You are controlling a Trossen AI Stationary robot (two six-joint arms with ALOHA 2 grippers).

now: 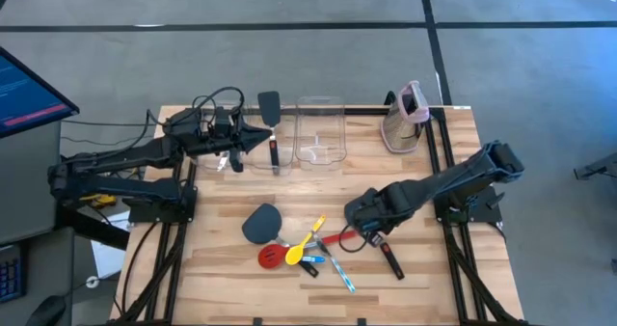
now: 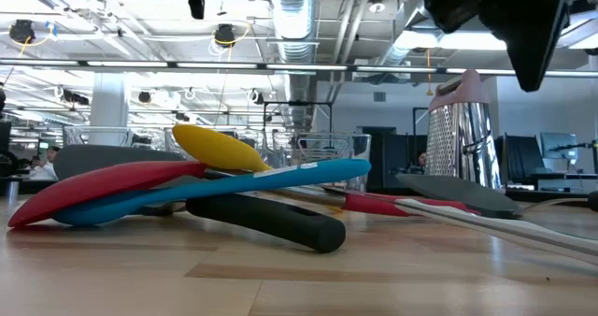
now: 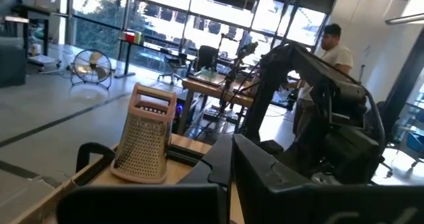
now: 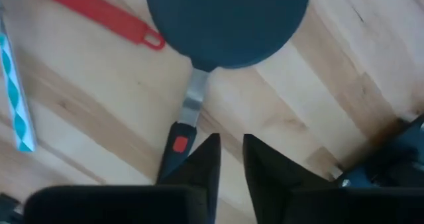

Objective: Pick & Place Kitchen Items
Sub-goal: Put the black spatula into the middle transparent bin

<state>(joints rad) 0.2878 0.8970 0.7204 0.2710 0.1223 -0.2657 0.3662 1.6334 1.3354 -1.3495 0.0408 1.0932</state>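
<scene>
A pile of utensils lies at the table's near middle: a dark grey spatula (image 1: 260, 222), a red slotted spoon (image 1: 271, 257), a yellow spoon (image 1: 305, 243) and a thin striped tool (image 1: 340, 271). Another spatula lies flat under my right gripper, its round head (image 4: 228, 18) and black-red handle (image 4: 173, 151) on the wood. My right gripper (image 4: 232, 151) hangs above that handle, touching nothing, its fingers a narrow gap apart. A third spatula (image 1: 271, 123) lies at the far side. My left gripper (image 1: 266, 137) is raised over it, fingers together, and I see nothing in it.
A clear plastic bin (image 1: 320, 129) stands at the far middle. The beige grater with a pink top (image 1: 405, 114) stands at the far right. In the low view the pile (image 2: 215, 190) fills the left and more clear bins (image 2: 327, 152) stand behind. A person shows beyond the table (image 3: 331, 48).
</scene>
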